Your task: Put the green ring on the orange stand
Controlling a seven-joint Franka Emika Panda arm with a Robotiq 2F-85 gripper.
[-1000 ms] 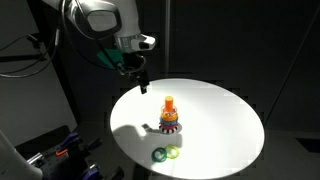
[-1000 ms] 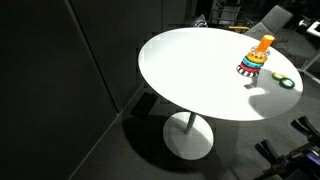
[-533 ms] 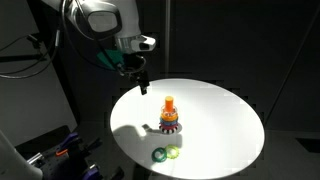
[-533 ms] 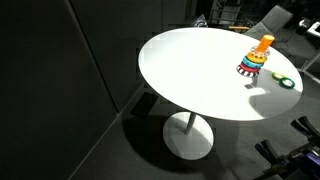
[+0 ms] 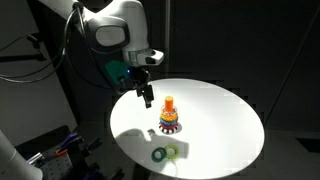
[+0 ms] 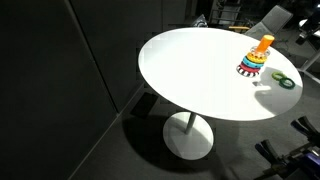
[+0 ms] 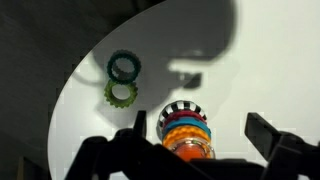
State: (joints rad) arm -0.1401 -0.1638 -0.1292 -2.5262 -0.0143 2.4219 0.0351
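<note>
The orange stand (image 5: 169, 116) is an orange peg on a striped round base near the middle of the white round table (image 5: 220, 120). It also shows in the other exterior view (image 6: 259, 57) and in the wrist view (image 7: 187, 128). The dark green ring (image 5: 159, 155) lies flat near the table's front edge, touching a lighter yellow-green ring (image 5: 174, 151). In the wrist view the green ring (image 7: 124, 67) lies beyond the yellow-green one (image 7: 121, 93). My gripper (image 5: 146, 98) hangs open and empty above the table, left of the stand. In the wrist view the gripper (image 7: 200, 135) has one finger on each side of the stand.
The table edge curves close in front of the two rings (image 6: 283, 81). Dark equipment with blue and red parts (image 5: 55, 150) stands below the table's left side. The surroundings are dark.
The arm has swung right and a little down, bringing the gripper closer to the stand. The rings and stand have not moved.
</note>
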